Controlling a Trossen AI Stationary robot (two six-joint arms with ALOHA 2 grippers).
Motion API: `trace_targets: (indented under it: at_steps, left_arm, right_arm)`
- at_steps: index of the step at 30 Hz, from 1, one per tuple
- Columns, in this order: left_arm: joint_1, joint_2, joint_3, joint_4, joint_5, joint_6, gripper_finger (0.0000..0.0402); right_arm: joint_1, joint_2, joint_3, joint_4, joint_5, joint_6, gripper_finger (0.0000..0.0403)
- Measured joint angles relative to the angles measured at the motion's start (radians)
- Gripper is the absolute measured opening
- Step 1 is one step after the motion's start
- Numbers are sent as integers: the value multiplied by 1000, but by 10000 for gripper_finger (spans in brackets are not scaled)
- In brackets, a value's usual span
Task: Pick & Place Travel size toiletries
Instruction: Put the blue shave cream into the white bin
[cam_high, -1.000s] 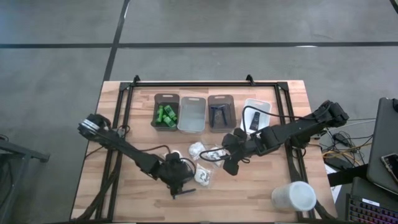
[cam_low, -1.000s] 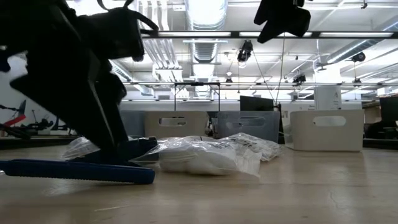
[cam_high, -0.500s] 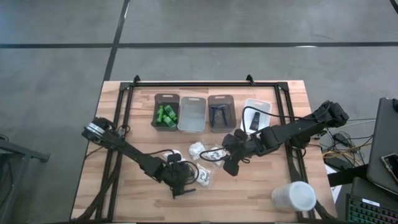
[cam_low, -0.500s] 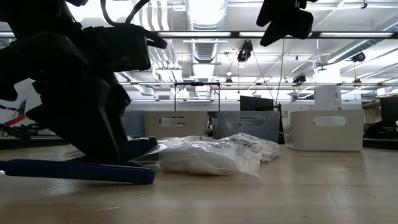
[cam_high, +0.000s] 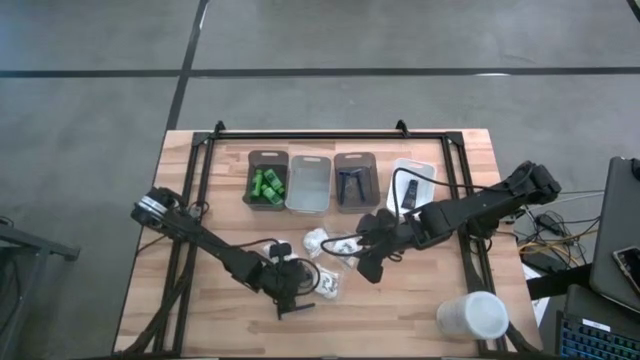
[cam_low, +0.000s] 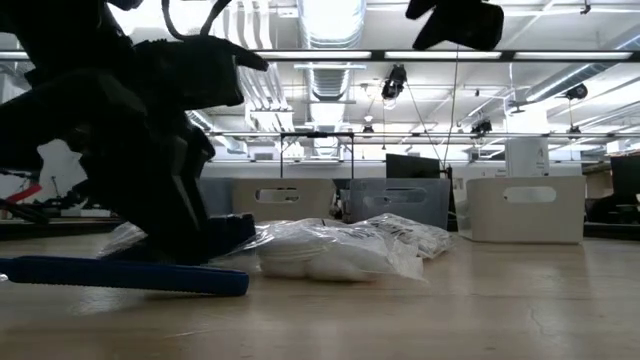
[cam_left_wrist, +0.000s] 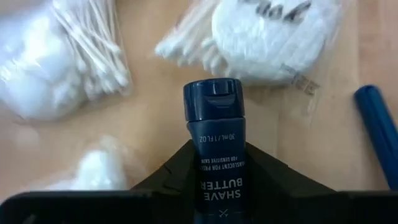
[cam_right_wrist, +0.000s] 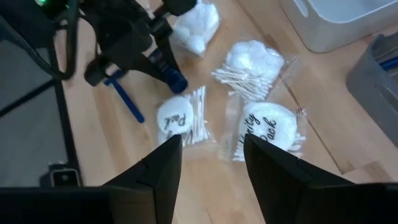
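Left gripper (cam_left_wrist: 214, 180) is closing on the dark tube (cam_left_wrist: 214, 146), jaws having narrowed from wide; pickup underway. Right gripper (cam_right_wrist: 208, 165), at the packets' (cam_right_wrist: 261, 134) three o'clock, is hovering open, empty.

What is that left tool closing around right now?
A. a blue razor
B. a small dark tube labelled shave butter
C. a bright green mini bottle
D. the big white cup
B. In the left wrist view the left tool has its fingers on either side of the small dark tube with "Shave Butter" printed on it, while the blue razor lies apart on the table.
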Motion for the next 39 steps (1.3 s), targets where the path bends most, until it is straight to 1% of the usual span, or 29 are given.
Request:
trace_targets:
  at_steps: [7,12,18,21,27,34,39]
  left_arm:
    - [28,-81,-3,-14,-1,53,112]
    - [40,-147,1,-9,-6,52,112]
    - [39,-216,1,-11,-94,50,112]
    - [45,-239,2,-15,-134,60,112]
    - [59,-291,2,-15,-145,76,112]
    - [83,-331,10,-12,-170,133,112]
    - [105,-331,37,-9,-169,178,112]
  right_arm:
    - [5,-11,6,0,4,33,144]
    - [4,-9,3,0,57,25,133]
    - [-10,-9,1,9,58,23,127]
    - [-17,-3,1,51,46,30,132]
    - [-18,40,1,163,25,11,151]
    - [-38,86,1,255,21,130,171]
    - [-79,95,1,306,30,142,185]
